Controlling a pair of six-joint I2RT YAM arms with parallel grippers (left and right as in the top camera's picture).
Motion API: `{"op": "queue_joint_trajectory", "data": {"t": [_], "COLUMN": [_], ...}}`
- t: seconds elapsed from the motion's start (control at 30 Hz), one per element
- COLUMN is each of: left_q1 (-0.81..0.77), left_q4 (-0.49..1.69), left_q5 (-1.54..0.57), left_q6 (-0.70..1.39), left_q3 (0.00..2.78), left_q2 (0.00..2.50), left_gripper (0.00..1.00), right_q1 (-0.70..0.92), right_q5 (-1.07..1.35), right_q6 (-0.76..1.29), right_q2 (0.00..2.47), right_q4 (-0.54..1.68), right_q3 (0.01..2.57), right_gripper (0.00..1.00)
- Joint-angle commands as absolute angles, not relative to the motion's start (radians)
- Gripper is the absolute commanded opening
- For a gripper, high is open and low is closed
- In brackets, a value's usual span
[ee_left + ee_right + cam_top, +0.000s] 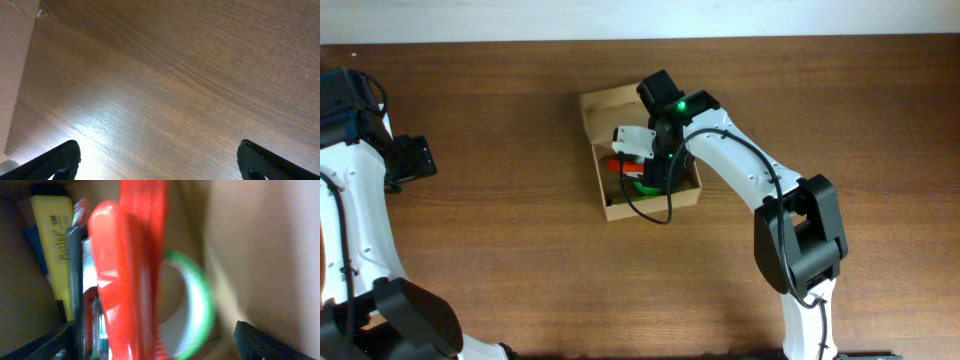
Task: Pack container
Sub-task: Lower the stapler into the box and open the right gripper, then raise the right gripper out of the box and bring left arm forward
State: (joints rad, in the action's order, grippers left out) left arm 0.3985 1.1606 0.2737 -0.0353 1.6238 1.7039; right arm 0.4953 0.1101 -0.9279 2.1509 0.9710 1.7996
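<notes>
Cardboard box (pixel 603 190) sits mid-tabletop (pixel 470 250), lid flap open. Right claw (pixel 653 168) is down inside the box, spread wide and gripping nothing. Red tool (pixel 130 255), green tape roll (pixel 200 305) and yellow marker (pixel 52 235) lie between its fingers. Left claw (pixel 160 167) is spread over the wood, well apart from the box.

The overhead camera looked straight down from high up, taking in much of the wooden table (pixel 520 250). The left wrist camera faced bare table at close range, off to the left side. The right wrist camera sat very near, peering down into the container (pixel 605 105), which the overhead view shared.
</notes>
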Motion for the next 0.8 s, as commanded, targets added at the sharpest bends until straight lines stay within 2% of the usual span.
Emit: {"op": "queue_joint_trajectory", "data": {"t": [0.0, 0.37, 0.57, 0.63, 0.77], "left_q1": [0.402, 0.402, 0.402, 0.402, 0.402], "left_q4": [1.159, 1.159, 1.159, 1.159, 1.159], "left_q5": [0.270, 0.270, 0.270, 0.270, 0.270], "left_q6": [-0.050, -0.050, -0.050, -0.050, -0.050], "left_q3": [1.618, 1.618, 1.618, 1.618, 1.618], "left_q2": [1.689, 1.689, 1.689, 1.689, 1.689], "left_gripper": [1.00, 1.00, 1.00, 1.00, 1.00], "right_q1": [0.504, 0.504, 0.491, 0.484, 0.456], "right_q5": [0.067, 0.009, -0.063, -0.061, -0.061], "right_q6": [-0.841, -0.787, -0.545, -0.447, -0.292], "right_q2": [2.146, 2.069, 2.018, 2.007, 2.001], "right_q4": [0.966, 1.034, 1.026, 1.026, 1.073], "right_q3": [1.884, 1.970, 1.971, 1.972, 1.974], "right_gripper": [0.99, 0.99, 1.00, 0.90, 0.56]}}
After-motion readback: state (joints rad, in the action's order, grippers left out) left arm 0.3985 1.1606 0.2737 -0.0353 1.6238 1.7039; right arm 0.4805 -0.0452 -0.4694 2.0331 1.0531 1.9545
